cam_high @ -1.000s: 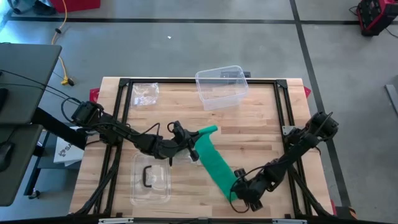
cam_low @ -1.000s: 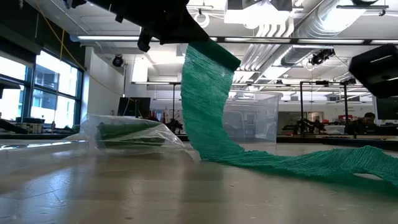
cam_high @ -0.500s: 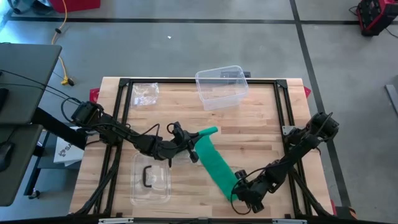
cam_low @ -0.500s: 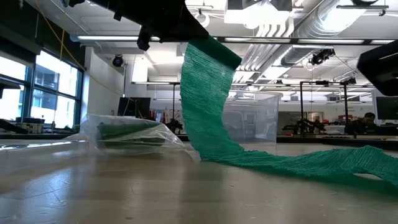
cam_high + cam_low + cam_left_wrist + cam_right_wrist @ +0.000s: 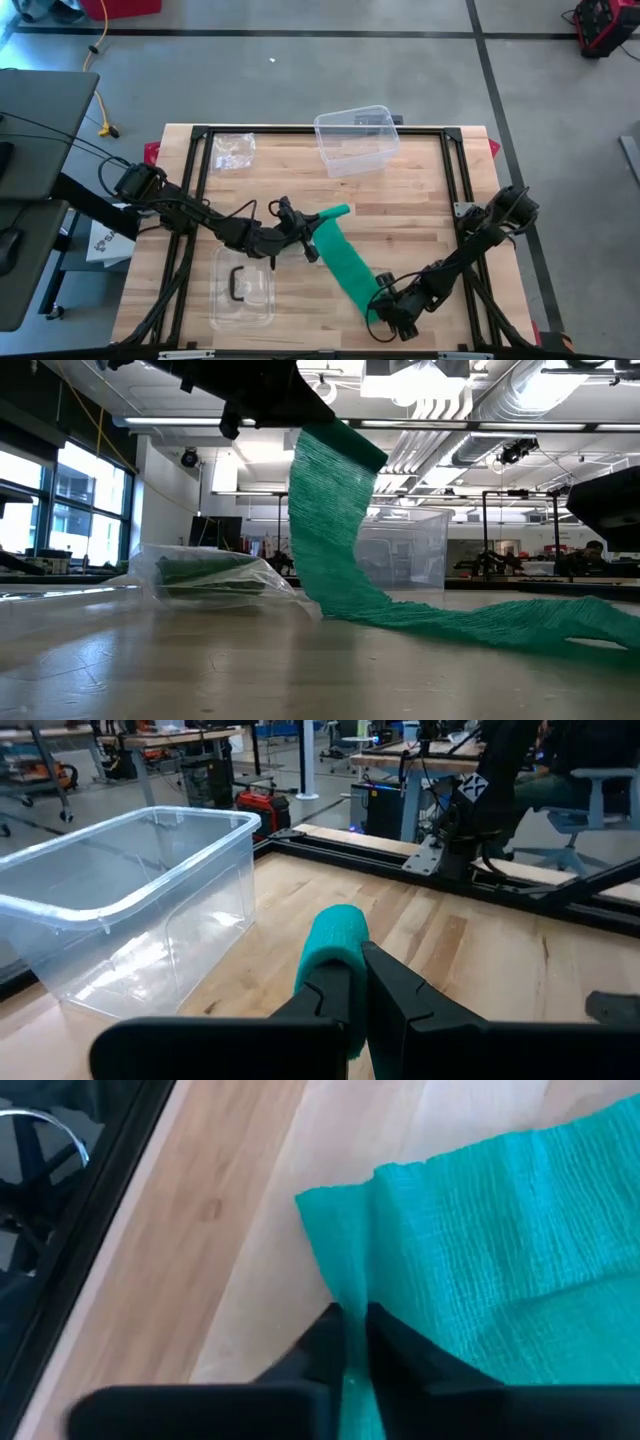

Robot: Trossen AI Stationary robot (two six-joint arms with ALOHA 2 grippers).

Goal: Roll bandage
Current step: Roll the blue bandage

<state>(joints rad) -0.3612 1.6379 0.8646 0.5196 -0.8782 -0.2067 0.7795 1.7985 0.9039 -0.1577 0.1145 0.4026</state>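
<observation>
A long green bandage (image 5: 346, 258) lies stretched slantwise across the middle of the table. Its far end is raised in my left gripper (image 5: 311, 240), which is shut on it, and a short stub (image 5: 335, 932) sticks out past the fingertips. From there the strip hangs down (image 5: 328, 520) and trails along the wood to its near end. My right gripper (image 5: 377, 303) is shut on that near end, close to the table's near edge. My left gripper pinches the bandage just behind its far end (image 5: 322, 965) between its two fingers, which come nearly level from the table's left. That end is lifted clear and the strip hangs slack below it. My right gripper pinches a raised fold (image 5: 345, 1295) at the bandage's near end between its two fingers, slanting down from above. The cloth beside the fold (image 5: 480, 1250) lies on the wood.
A clear plastic bin (image 5: 355, 140) stands at the far middle of the table. A crumpled clear bag (image 5: 232, 150) lies far left. A clear lid with a black handle (image 5: 242, 285) lies near left. Black frame rails (image 5: 200, 180) run along the table's edges.
My right gripper has shut on the bandage's near end, which now stands gathered into a low ridge instead of lying flat. The far end has stayed raised in my still left gripper.
</observation>
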